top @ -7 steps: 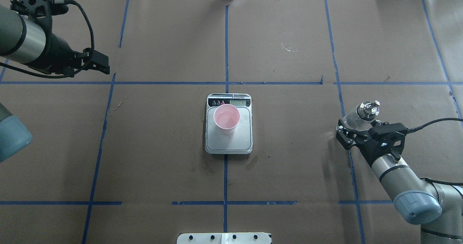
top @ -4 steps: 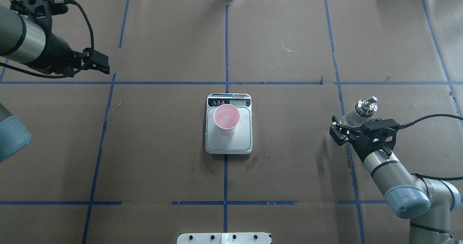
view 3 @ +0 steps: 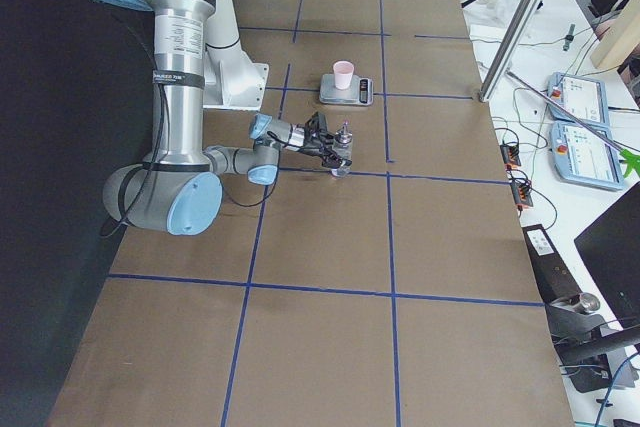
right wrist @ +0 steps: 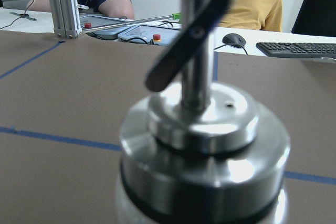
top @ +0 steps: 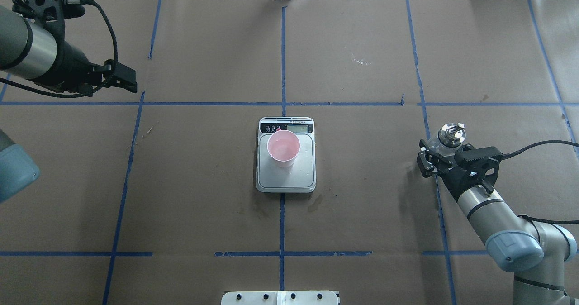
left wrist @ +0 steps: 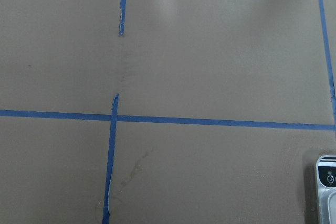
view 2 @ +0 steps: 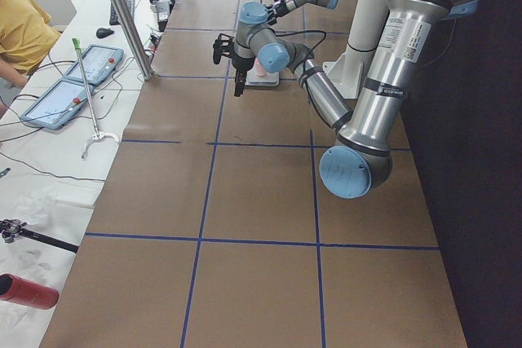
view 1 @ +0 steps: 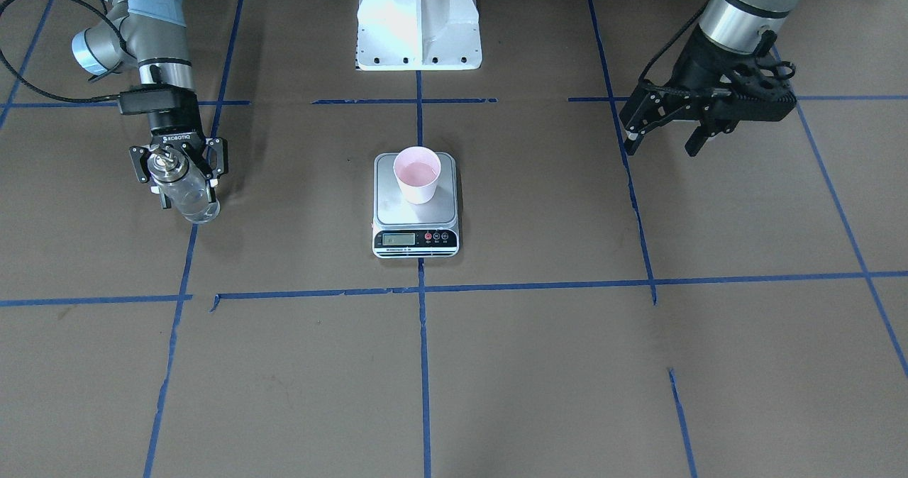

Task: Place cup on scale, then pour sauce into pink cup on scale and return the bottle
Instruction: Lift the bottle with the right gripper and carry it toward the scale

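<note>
Bottle (view 1: 193, 205) stands near upright, spout cap up, between the closing fingers of our right gripper (view 1: 181, 180) at the right side of the table (view 1: 539, 364), well apart from the scale (view 1: 415, 239) bearing the pink cup (view 1: 417, 173). Whether its base touches down we cannot tell; next, we judge, comes the grip, then the carry toward the scale. Our left gripper (view 1: 661, 140) hangs wide, empty.

A brown paper-covered surface (top: 362, 214) is marked into a grid by blue tape lines (top: 282, 56). Beyond its far edge, a white bench (right wrist: 254, 35) carries a black keyboard (right wrist: 296, 49) and a mouse (right wrist: 233, 39). A person in a yellow shirt (right wrist: 252, 3) is behind them.
</note>
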You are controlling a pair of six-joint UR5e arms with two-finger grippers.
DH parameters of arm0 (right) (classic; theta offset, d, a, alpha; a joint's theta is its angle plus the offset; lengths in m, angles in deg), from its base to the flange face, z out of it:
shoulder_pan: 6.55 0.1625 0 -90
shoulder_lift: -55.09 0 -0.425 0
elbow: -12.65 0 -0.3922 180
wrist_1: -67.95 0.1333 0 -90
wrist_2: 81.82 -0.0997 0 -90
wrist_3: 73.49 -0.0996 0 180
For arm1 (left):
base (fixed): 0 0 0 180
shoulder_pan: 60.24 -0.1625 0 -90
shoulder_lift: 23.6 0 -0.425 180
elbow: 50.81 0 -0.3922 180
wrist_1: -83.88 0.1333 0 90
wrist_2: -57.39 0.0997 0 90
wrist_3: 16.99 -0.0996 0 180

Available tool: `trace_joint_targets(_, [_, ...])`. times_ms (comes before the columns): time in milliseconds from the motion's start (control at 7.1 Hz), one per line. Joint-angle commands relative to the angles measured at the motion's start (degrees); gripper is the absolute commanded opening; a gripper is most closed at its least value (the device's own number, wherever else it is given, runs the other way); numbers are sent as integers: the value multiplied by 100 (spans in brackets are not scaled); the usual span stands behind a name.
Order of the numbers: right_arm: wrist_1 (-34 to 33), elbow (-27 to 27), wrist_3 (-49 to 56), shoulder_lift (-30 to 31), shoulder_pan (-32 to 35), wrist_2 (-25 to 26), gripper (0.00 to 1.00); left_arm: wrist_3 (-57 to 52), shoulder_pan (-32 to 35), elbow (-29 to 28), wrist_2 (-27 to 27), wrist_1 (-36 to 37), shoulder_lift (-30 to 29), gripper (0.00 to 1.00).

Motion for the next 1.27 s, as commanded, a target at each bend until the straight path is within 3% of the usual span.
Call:
trace_joint_targets(0, [-139, -495, 754, 7, 170, 6, 0, 67, 0, 66, 0, 8, 16, 100])
trace_joint_targets(282, [-945, -787, 1084, -185, 189, 41, 0, 156, -9, 66, 0, 8, 7, 100])
trace_joint_targets(563, [-2795, -1050, 1093, -1139, 180, 366, 0, 156, -17, 58, 0, 8, 16, 100])
trace_joint_targets(845, [-4178, -1472, 1110, -1799, 162, 367, 0, 156, -17, 49, 0, -1, 16, 100])
trace_joint_targets(1126, [-4254, -1439, 1686, -2293, 5, 375, 0, 156, -44, 14, 0, -1, 16, 100])
